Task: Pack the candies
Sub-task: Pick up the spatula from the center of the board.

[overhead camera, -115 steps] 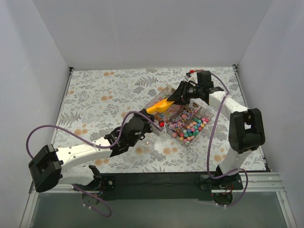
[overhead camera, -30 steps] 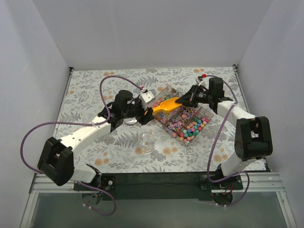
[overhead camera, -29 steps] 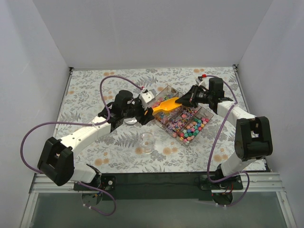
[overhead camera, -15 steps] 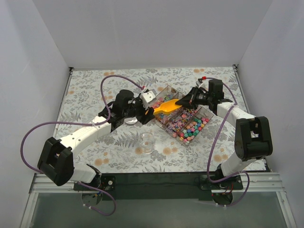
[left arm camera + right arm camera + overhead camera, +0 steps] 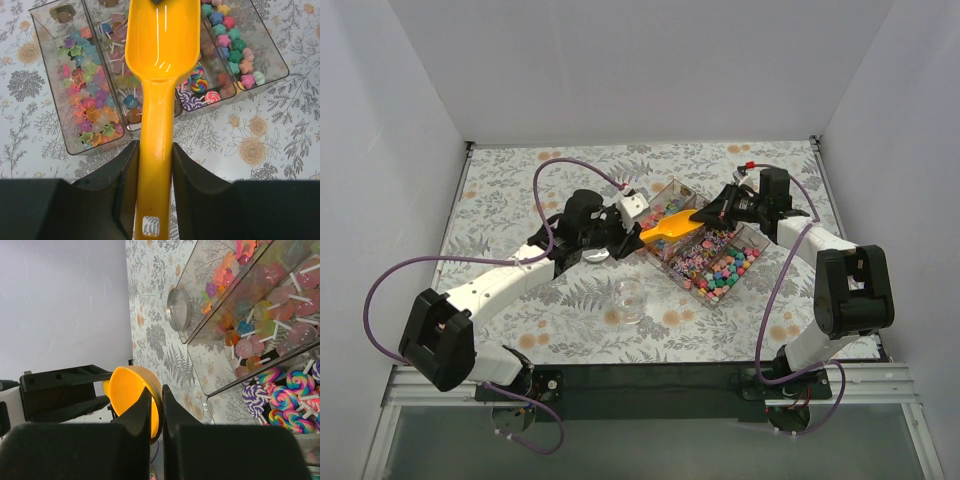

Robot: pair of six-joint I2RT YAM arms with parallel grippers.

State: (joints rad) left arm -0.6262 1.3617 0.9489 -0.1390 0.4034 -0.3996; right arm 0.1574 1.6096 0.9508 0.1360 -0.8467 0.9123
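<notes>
Top external view: we are seeing both arms meeting over the clear tray (image 5: 756, 243), each one gripping an end of the orange scoop (image 5: 670, 226). Left wrist view: the left gripper (image 5: 155, 150) is clamping the scoop's handle, jaws set narrow, both fingers pressing flat against the handle's sides. Right wrist view: the right gripper (image 5: 156, 395) is pinching the front rim of the scoop's bowl, jaws almost together with only the thin orange edge between them.

We are seeing the scoop hanging roughly level above the tray's middle compartments, its bowl showing only bare glossy orange inside. The candies (image 5: 87, 100) are lying in the tray under and around it. Star shapes are filling the compartment at the left of the left wrist view, lollipops are filling the two middle compartments, and stars and rounder pieces are sitting in the right one.

We are also noting a clear jar (image 5: 630, 298) standing upright on the flowered tablecloth (image 5: 520, 190), on the near side of the tray and apart from both grippers. A round metal lid (image 5: 178, 308) is lying flat on the cloth just beside the tray's outer wall.
</notes>
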